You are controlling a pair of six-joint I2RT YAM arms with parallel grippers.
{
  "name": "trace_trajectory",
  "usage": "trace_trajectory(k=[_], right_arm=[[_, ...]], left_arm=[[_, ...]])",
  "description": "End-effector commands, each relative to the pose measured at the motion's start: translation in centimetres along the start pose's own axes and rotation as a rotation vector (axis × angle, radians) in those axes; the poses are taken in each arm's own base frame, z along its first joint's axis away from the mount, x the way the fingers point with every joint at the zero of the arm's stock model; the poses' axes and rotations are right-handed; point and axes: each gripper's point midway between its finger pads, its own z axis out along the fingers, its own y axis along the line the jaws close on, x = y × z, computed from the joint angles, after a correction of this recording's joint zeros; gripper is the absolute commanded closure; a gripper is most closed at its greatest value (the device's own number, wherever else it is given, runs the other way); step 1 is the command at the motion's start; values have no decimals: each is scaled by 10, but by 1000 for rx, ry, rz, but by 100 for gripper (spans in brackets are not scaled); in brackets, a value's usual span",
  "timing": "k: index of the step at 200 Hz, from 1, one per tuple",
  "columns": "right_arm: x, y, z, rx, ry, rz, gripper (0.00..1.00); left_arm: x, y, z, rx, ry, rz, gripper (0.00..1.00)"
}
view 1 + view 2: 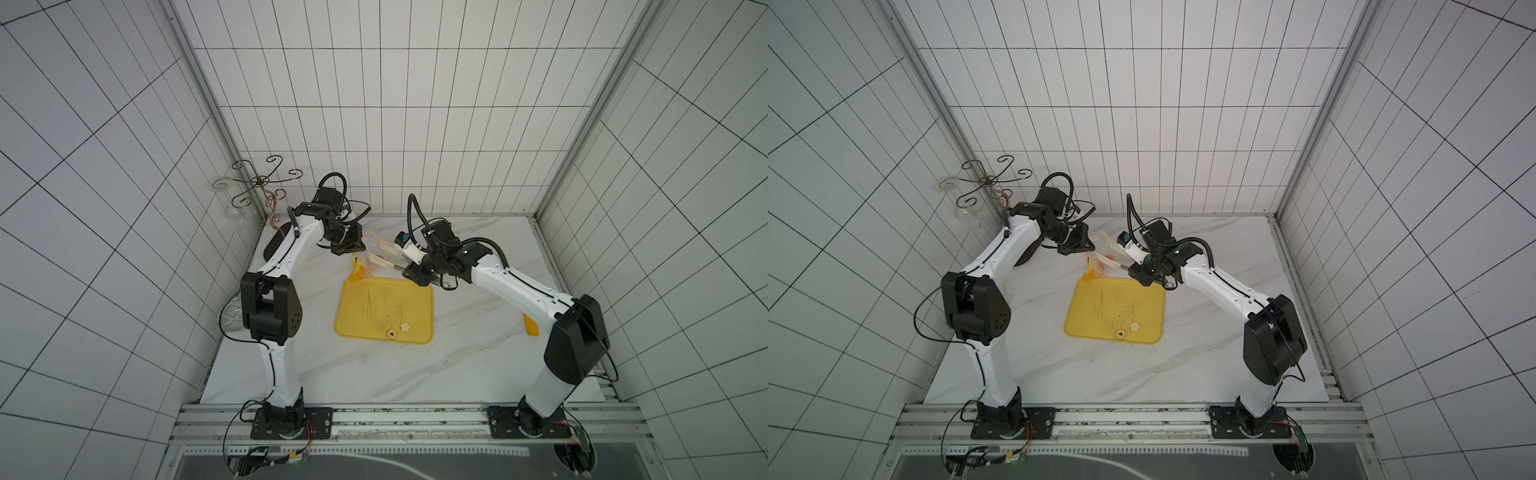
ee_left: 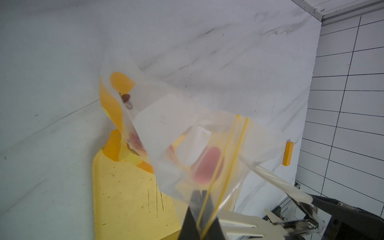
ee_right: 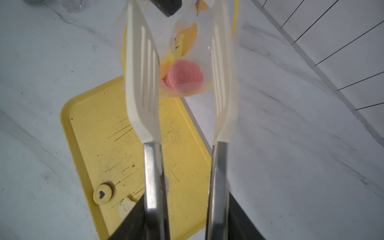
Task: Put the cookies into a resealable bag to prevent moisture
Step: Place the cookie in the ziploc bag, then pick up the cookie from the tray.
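The left pincer (image 2: 200, 195) was clamped on the rim of the resealable bag (image 2: 166, 124), which hung over the far corner of the tray (image 3: 93, 135) with pink cookies (image 3: 185, 77) inside. The right pincer (image 3: 186, 207) gripped the tongs (image 3: 143, 83), whose blades stood apart at the bag mouth and pointed away from the arm. The flower-shaped piece (image 3: 124, 204) and the yellow round (image 3: 102, 194) lay on the tray's near edge, behind the blade tips and nearer the right arm.

A lab test cell dressed as a kitchen — white tiled walls (image 1: 374, 124) in aluminium framing (image 1: 209, 97) beyond the left gripper (image 1: 356, 250), marble-look tabletop (image 1: 478, 353) beneath it, mounting rail (image 1: 415, 417) at its arm's base.
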Motion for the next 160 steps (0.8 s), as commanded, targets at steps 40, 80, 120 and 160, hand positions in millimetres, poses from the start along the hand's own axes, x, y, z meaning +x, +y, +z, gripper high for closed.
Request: trace_trajectory(k=[40,80,120,160], right_arm=[[-35,6,-67,7,-183,-23,43],[47,41,-79,-39,-53,-58,44],[116,78,-68,-88,74,-117,44],[166,89,-49,-97,175,-159,45]], left_arm=[[-3,-5,-11,10,-30,20,100],[-8,-5,-6,-2,-30,20,100],[-10,-7,-3,-8,-30,22,100],[-7,-3,-1,-22,-20,17,100]])
